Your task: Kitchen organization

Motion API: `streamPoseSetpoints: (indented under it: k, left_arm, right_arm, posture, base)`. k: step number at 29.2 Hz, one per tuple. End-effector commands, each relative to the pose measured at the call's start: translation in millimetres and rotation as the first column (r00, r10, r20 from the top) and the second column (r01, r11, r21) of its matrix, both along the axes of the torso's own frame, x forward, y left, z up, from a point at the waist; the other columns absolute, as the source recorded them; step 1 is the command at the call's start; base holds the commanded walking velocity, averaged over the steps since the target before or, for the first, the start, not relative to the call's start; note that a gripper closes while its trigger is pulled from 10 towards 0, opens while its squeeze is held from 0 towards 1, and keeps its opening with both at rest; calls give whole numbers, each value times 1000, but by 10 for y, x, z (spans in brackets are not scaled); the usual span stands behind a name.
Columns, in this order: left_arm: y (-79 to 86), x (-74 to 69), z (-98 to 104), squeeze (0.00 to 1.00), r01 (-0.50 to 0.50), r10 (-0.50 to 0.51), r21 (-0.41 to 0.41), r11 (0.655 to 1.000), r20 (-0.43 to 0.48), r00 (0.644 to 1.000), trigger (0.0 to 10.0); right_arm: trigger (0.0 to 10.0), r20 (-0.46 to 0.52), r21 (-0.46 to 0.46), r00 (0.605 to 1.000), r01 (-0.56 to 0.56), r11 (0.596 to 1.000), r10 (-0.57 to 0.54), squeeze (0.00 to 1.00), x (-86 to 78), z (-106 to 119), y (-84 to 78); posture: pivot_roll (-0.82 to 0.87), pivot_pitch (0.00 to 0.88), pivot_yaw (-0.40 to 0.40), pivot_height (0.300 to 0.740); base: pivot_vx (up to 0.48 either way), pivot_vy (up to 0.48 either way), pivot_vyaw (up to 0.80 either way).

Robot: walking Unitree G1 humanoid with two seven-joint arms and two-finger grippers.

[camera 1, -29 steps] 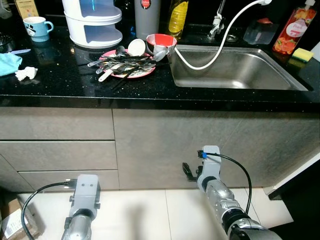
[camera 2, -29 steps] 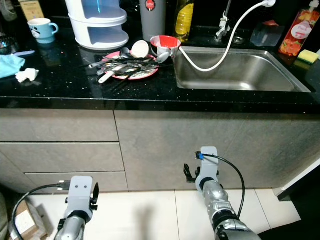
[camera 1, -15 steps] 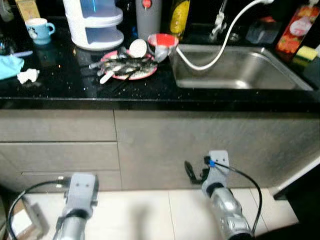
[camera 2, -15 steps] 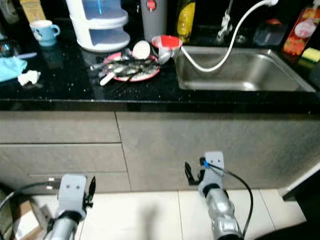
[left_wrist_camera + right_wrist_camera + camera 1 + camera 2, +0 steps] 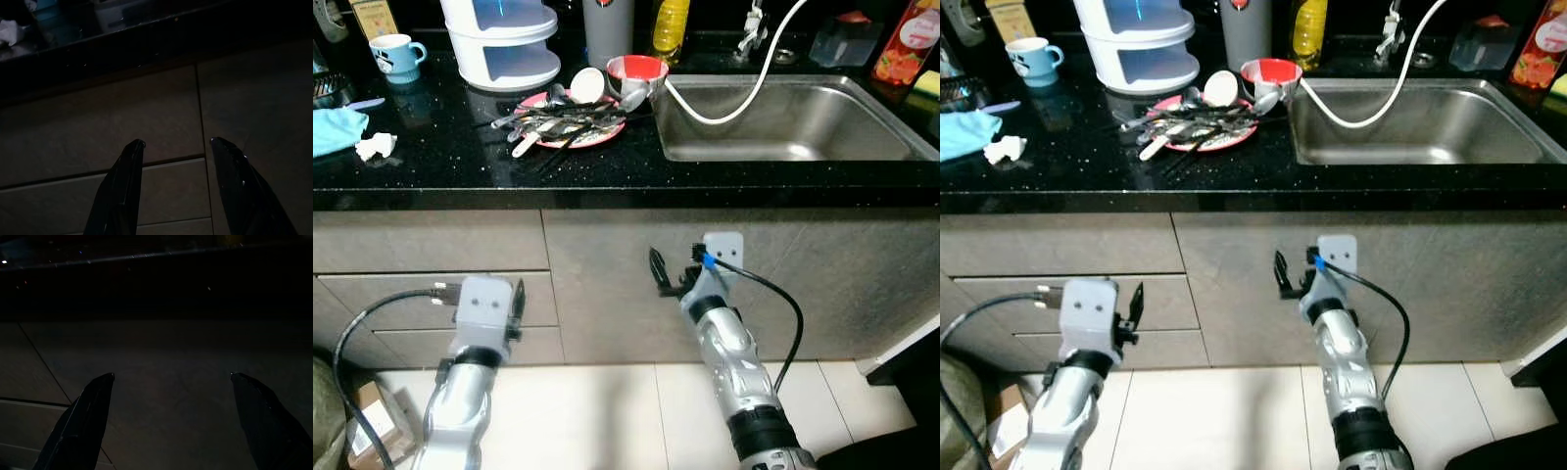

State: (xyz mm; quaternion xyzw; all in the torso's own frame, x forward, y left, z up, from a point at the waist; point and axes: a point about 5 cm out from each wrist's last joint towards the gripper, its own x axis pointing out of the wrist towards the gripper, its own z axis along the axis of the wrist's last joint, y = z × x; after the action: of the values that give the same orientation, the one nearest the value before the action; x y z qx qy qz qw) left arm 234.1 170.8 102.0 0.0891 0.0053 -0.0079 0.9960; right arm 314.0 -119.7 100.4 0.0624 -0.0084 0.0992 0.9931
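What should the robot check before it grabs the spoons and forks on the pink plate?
1. Left gripper open and empty: ok, its fingers stand apart before the drawer fronts.
2. Right gripper open and empty: ok.
3. Grippers raised to the counter: not ok, both sit below its edge.
4. Pink plate in sight: ok, beside the sink.
5. Cutlery easy to pick singly: not ok, it lies piled and crossed.
6. White hose out of the way: ok.
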Motion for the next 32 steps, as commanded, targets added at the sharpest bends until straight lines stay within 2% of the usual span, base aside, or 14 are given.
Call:
streamPoseSetpoints:
  k: [1, 7, 10, 12, 18, 22, 23, 29, 32]
  left_arm:
    - [7, 18, -5, 0, -2, 2, -7, 1000, -16, 1000, 10000]
    - [-103, 64, -19, 0, 51, -50, 19, 999, -40, 998, 10000]
    - [-111, 61, -29, 0, 74, -73, 20, 997, -54, 996, 10000]
    - [-107, 65, -52, 0, 86, -84, 19, 996, -68, 994, 10000]
    - [-88, 88, -69, 0, 123, -121, 14, 992, -91, 988, 10000]
    - [31, 106, -66, 0, 89, -86, 41, 995, -86, 993, 10000]
    - [107, 137, -18, 0, 63, -58, 77, 995, -66, 996, 10000]
    - [106, 122, -125, 0, 47, -41, 68, 997, -88, 995, 10000]
    - [78, 90, -246, 0, 35, -29, 44, 998, -125, 992, 10000]
  right_arm:
    - [10000, 3, -18, 1000, -12, 1000, 12, 0, 25, 23, 20]
    - [10000, -8, -21, 1000, 7, 1000, -7, 0, 87, 30, 33]
    - [10000, -4, -18, 1000, -3, 1000, 3, 0, 98, 53, 109]
    - [10000, 5, -20, 1000, -6, 1000, 6, 0, 80, 71, 142]
    - [10000, -19, -18, 998, 53, 998, -54, 0, -9, -21, 86]
    - [10000, -42, -5, 995, 94, 996, -94, 0, -73, -105, 90]
    - [10000, -52, -2, 993, 107, 994, -107, 0, -65, -117, 96]
    - [10000, -58, -40, 991, 119, 992, -121, 0, -5, -171, 34]
    - [10000, -25, -43, 990, 141, 989, -142, 0, 73, -62, -33]
  posture:
    - [158, 35, 4, 740]
    - [170, 7, 20, 740]
    - [141, 0, 39, 740]
    - [136, 0, 50, 740]
    - [97, 0, 108, 740]
    - [92, 0, 146, 740]
    - [96, 0, 171, 740]
    - [84, 0, 192, 740]
    - [107, 0, 153, 740]
  base:
    - [0, 0, 0]
    - [0, 0, 0]
    - [0, 0, 0]
    - [0, 0, 0]
    - [0, 0, 0]
    - [0, 0, 0]
    - [0, 0, 0]
    - [0, 0, 0]
    - [0, 0, 0]
